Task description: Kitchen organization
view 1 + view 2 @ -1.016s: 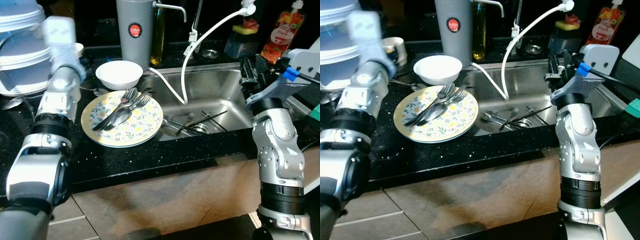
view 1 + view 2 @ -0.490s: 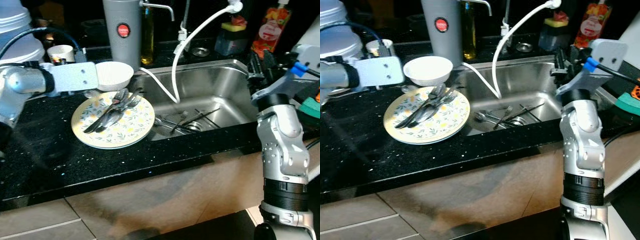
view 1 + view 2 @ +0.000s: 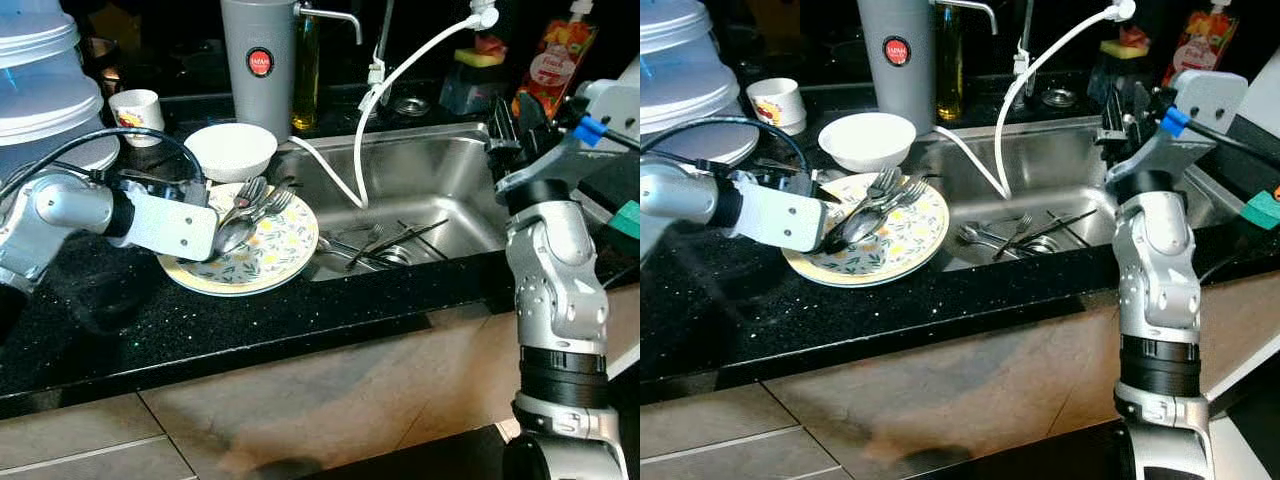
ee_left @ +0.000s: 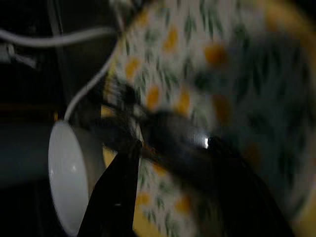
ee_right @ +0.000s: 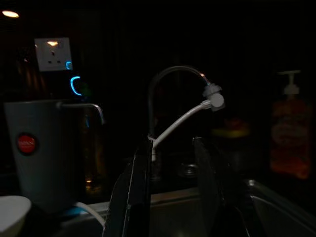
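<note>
The left tool [image 4: 170, 163] is reaching over the flowery plate [image 3: 270, 255], its black fingers [image 4: 116, 197] spread apart and hovering right at the pile of cutlery [image 3: 245, 215]. It's blurry, so I can't tell if it's actually touching a spoon, but nothing looks pinched between them. The plate is sitting on the black tabletop [image 3: 250, 320], just left of the sink [image 3: 440, 185], and partly hanging over the sink's edge.

A white bowl [image 3: 232, 150] is sitting just past the plate's far rim. Farther back, a grey jug with a red badge [image 3: 258, 50] is standing upright. A small cup [image 3: 135, 108] is off to the far left, beside a stack of white containers [image 3: 45, 90].

More forks and cutlery [image 3: 385, 245] are lying down in the sink, and a white hose [image 3: 400, 75] is looping from the tap [image 5: 177, 79] into it.

The right tool [image 5: 170, 187] is hanging up over the sink's right side, fingers apart, holding nothing.
</note>
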You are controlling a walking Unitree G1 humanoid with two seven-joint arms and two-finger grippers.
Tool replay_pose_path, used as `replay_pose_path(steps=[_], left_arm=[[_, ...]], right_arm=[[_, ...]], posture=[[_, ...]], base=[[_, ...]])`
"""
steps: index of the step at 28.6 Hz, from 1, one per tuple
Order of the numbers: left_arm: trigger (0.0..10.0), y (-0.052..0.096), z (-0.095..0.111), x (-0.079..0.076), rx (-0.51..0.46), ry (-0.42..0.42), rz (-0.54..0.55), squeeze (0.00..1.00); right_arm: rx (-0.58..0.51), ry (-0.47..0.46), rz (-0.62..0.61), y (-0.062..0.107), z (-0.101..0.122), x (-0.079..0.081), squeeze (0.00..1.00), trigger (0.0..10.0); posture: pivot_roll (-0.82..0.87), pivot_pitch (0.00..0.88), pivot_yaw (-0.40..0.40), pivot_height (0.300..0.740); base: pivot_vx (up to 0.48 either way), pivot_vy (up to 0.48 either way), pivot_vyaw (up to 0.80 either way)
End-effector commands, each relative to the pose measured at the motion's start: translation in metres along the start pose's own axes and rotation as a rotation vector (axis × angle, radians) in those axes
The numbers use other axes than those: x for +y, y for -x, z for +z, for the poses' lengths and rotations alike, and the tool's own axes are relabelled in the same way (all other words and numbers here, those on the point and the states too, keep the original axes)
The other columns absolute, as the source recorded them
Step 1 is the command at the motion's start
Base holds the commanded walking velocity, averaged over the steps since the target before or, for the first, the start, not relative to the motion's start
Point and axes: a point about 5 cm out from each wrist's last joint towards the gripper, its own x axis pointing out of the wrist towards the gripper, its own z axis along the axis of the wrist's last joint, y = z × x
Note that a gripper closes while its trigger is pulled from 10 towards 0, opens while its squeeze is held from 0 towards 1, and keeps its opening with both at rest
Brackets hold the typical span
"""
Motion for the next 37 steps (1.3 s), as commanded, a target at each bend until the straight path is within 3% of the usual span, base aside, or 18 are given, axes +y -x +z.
replay_pose_path(steps=[1,3,4,5,7,8,10,14,17,20,24,30,31,34,37], left_arm=[[10.0,-0.008,0.001,-0.002,-0.026,0.065,0.022,0.0],[10.0,-0.037,-0.014,-0.001,0.018,0.282,0.185,0.0],[10.0,-0.037,-0.014,-0.001,0.018,0.282,0.185,0.0],[10.0,-0.048,-0.019,-0.002,0.03,0.373,0.242,0.0],[10.0,-0.071,-0.011,-0.001,-0.053,0.605,0.346,0.0],[10.0,-0.078,-0.006,-0.001,-0.095,0.681,0.367,0.0],[10.0,-0.084,0.003,-0.001,-0.149,0.724,0.367,0.0],[10.0,-0.096,0.031,0.008,-0.321,0.945,0.427,0.0],[10.0,-0.095,0.033,0.009,-0.323,0.965,0.428,0.0],[10.0,-0.084,0.029,0.012,-0.29,0.972,0.418,0.0],[10.0,-0.048,-0.004,0.02,-0.171,0.981,0.4,0.0],[10.0,-0.028,-0.024,0.013,-0.102,1.049,0.257,0.0],[10.0,-0.028,-0.024,0.013,-0.102,1.049,0.257,0.0],[10.0,-0.031,-0.031,0.011,-0.135,1.17,0.199,0.0],[10.0,-0.05,-0.03,0.006,-0.151,1.254,0.158,0.0]], right_arm=[[0.008,-0.006,0.01,0.001,-0.004,0.005,0.0,10.0],[0.053,-0.009,0.057,0.012,-0.018,0.021,0.0,10.0],[0.053,-0.009,0.057,0.012,-0.018,0.021,0.0,10.0],[0.072,-0.013,0.074,0.017,-0.023,0.027,0.0,10.0],[0.13,-0.01,0.074,0.029,-0.038,0.027,0.0,10.0],[0.151,-0.008,0.067,0.033,-0.042,0.026,0.0,10.0],[0.173,-0.008,0.057,0.038,-0.047,0.024,0.0,10.0],[0.247,0.014,0.043,0.061,-0.064,0.023,0.0,10.0],[0.26,0.028,0.041,0.066,-0.067,0.024,0.0,10.0],[0.275,0.045,0.018,0.073,-0.069,0.021,0.0,10.0],[0.271,0.079,-0.025,0.075,-0.066,0.007,0.0,10.0],[0.239,0.103,-0.065,0.069,-0.06,-0.005,0.0,10.0],[0.239,0.103,-0.065,0.069,-0.06,-0.005,0.0,10.0],[0.226,0.108,-0.079,0.066,-0.058,-0.01,0.0,10.0],[0.21,0.114,-0.076,0.061,-0.054,-0.009,0.0,10.0]], posture=[[0.03,0.0,0.01,0.74],[0.02,0.0,0.014,0.74],[0.02,0.0,0.014,0.74],[0.02,0.0,0.014,0.74],[0.01,0.0,0.009,0.74],[0.01,0.0,0.009,0.74],[0.0,0.0,0.012,0.74],[-0.01,0.0,0.024,0.74],[-0.02,0.0,0.025,0.74],[-0.02,0.0,0.038,0.74],[0.0,0.0,0.05,0.74],[0.01,0.0,0.057,0.74],[0.01,0.0,0.057,0.74],[0.02,0.0,0.057,0.74],[0.01,0.0,0.056,0.74]], base=[[0.0,0.0,0.0],[0.0,0.0,0.0],[0.0,0.0,0.0],[0.0,0.0,0.0],[0.0,0.0,0.0],[0.0,0.0,0.0],[0.0,0.0,0.0],[0.0,0.0,0.0],[0.0,0.0,0.0],[0.0,0.0,0.0],[0.0,0.0,0.0],[0.0,0.0,0.0],[0.0,0.0,0.0],[0.0,0.0,0.0],[0.0,0.0,0.0]])
